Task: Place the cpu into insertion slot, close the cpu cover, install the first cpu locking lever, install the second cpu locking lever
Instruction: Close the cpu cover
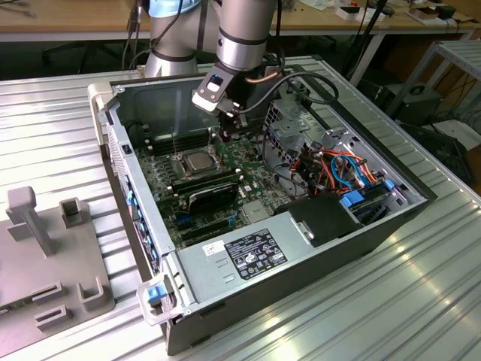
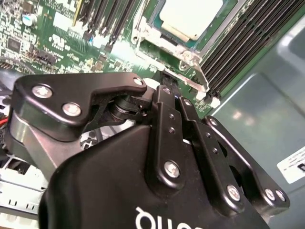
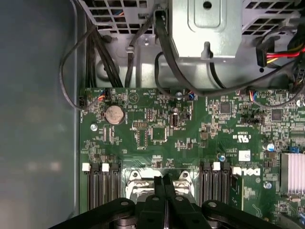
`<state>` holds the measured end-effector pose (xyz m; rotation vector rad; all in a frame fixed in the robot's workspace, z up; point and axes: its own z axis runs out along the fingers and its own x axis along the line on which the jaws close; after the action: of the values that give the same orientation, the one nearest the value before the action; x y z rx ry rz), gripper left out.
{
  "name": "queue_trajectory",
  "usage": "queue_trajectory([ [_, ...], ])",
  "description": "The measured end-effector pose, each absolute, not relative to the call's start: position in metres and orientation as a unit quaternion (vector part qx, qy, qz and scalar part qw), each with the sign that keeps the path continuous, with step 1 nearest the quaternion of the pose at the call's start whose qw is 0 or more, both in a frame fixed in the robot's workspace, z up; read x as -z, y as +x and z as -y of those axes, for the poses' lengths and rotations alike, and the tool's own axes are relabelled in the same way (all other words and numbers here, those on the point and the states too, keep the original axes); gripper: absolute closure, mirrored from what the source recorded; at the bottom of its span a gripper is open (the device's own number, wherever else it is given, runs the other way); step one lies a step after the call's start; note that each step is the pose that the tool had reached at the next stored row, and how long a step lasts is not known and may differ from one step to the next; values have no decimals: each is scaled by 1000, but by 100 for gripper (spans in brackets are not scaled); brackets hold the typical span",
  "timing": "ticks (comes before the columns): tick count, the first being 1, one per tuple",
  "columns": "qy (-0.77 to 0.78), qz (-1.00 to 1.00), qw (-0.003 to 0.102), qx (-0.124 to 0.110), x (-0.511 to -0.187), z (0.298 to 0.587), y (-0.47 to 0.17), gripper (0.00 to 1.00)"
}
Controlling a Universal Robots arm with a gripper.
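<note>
The cpu [image 1: 199, 160] [image 2: 191, 15] lies flat in the insertion slot [image 1: 183, 171], silvery top up, on the green board. The cpu cover [image 2: 145, 32] is a silvery frame lying down around the chip. A thin metal locking lever [image 1: 174, 145] stands upright at the socket's side toward the exterior view's left. My gripper [image 1: 228, 137] [image 3: 164, 181] hangs just above the board beside the socket, toward the exterior view's right. Its black fingers [image 3: 159, 188] are pressed together with nothing visible between them, right over the socket's metal edge [image 3: 137, 174].
The open computer case's walls [image 1: 120, 143] ring the board. Long black memory slots [image 3: 101, 191] flank the socket. A metal drive cage [image 1: 289, 128], coloured cables [image 1: 342, 167] and a power supply [image 1: 248, 252] crowd the exterior view's right. A grey fixture [image 1: 52, 256] sits outside the case.
</note>
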<state>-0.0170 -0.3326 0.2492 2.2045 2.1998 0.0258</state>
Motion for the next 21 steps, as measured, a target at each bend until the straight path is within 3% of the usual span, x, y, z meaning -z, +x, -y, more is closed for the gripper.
queue_trajectory([
  [21,708,-706,14,-8,-246,332,-28,89],
])
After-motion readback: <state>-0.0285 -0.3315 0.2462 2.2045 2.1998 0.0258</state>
